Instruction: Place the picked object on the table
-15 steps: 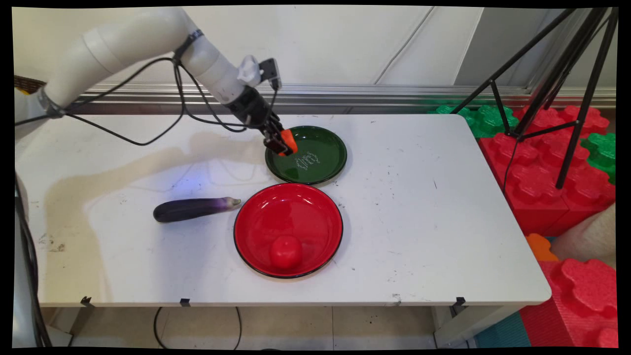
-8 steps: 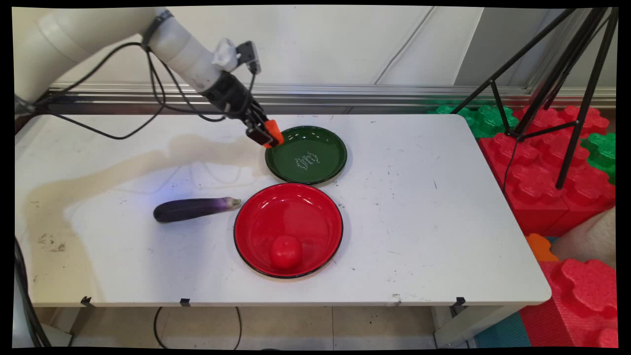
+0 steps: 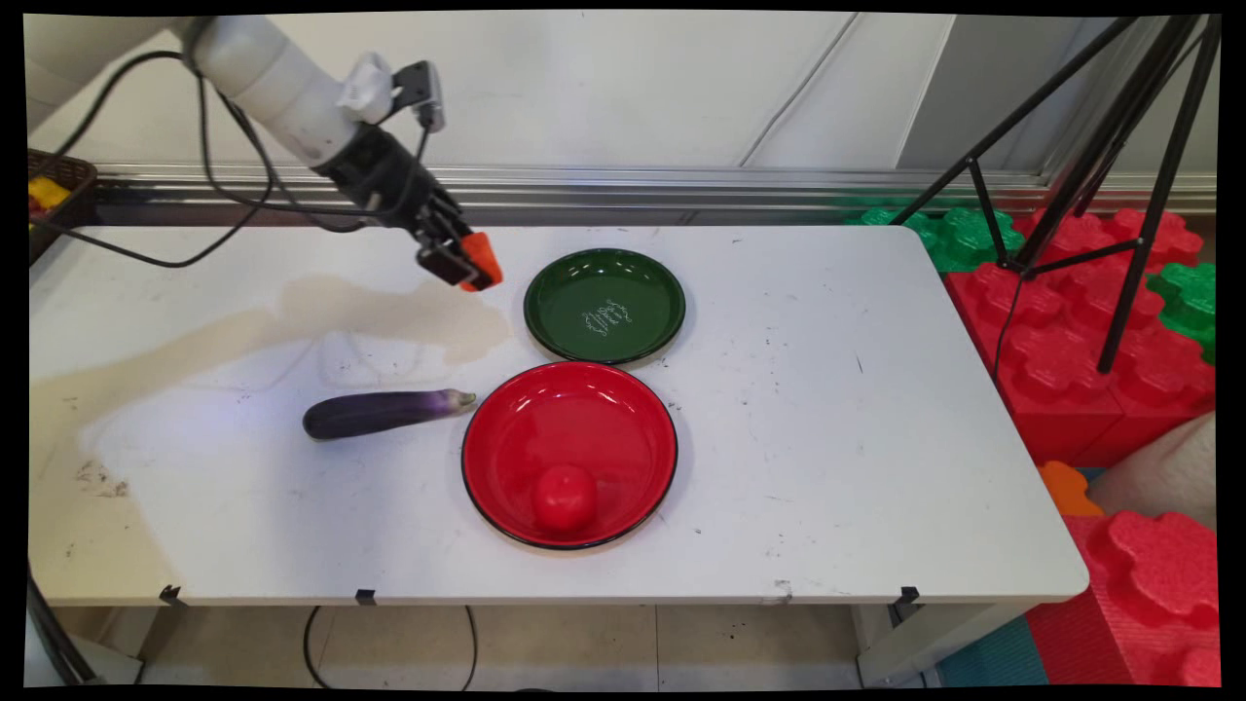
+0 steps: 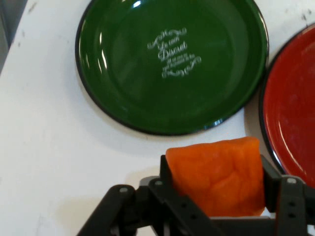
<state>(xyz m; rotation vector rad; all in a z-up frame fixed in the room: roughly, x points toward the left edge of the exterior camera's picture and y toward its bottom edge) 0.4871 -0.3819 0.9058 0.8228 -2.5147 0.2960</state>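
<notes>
Claw [image 3: 465, 263] clamped on an orange block [image 3: 481, 261], held up clear of the desk [image 3: 827, 409], left of the green plate [image 3: 604, 305] and apart from its rim. Seen from the hand view, block [image 4: 216, 177] squeezed between the two fingers [image 4: 170, 182], filling the gap, so pinned by side pressure alone with nothing under it. Green plate [image 4: 170, 64] bare ahead of the claw [image 4: 216, 184], only its white lettering showing. Red plate [image 3: 569, 453] nearer the camera, edge almost meeting the green plate's, with a red ball [image 3: 565, 498] resting low in its bowl, kept there by the raised rim. Eggplant [image 3: 380, 413] lying flat on the desk, just left of the red plate, stem tip toward it, well below the claw.

Against the earlier pictures: claw and block over the green plate's left part a second ago, at its left rim half a second ago, now off it altogether, further left and higher. Grip on the block unchanged. Plates, ball and eggplant all in the same places.
</notes>
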